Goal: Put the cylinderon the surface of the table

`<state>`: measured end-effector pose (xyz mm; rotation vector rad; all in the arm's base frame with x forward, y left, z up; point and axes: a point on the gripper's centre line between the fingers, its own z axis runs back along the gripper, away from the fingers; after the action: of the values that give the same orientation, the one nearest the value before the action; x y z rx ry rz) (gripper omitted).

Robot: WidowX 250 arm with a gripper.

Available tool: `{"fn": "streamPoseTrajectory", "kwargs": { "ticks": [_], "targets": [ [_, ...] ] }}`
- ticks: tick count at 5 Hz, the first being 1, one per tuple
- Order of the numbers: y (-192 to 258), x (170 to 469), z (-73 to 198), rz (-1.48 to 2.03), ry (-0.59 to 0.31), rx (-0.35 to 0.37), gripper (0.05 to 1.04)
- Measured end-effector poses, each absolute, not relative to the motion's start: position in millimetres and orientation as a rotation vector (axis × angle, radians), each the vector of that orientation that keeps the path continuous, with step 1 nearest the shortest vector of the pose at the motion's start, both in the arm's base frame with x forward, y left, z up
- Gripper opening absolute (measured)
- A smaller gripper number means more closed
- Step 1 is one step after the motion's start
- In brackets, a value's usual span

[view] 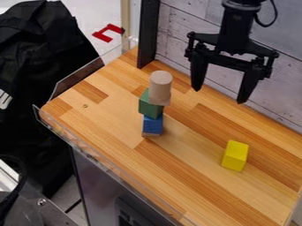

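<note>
The pincer point(219, 93) hangs spread above the table point(97, 117) — striped, smooth wood. The pale round-sided cylinder point(160, 86) tops a stack — green block point(150, 106), blue block point(152, 125) below.

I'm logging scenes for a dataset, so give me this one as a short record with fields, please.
Cylinder: pale, upright, at the top of a stack
Stack beneath: green block above blue block
Yellow block: apart from the stack, right of it in the view
Table: wooden, striped in lighter and darker tones
Pincer: open, holding nothing, at upper right of the view
Goal status: Cylinder not yet on the table surface
</note>
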<state>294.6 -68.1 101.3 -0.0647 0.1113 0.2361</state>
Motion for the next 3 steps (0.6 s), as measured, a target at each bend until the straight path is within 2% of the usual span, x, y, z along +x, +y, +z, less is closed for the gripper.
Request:
{"fn": "streamPoseTrajectory", "kwargs": {
  "ticks": [2, 3],
  "targets": [
    [-62.9, 291.2, 91.7, 0.229, 0.153, -0.048, 1.000],
    [-58.8, 299.1, 99.5, 0.236, 0.126, -0.037, 1.000]
  ]
}}
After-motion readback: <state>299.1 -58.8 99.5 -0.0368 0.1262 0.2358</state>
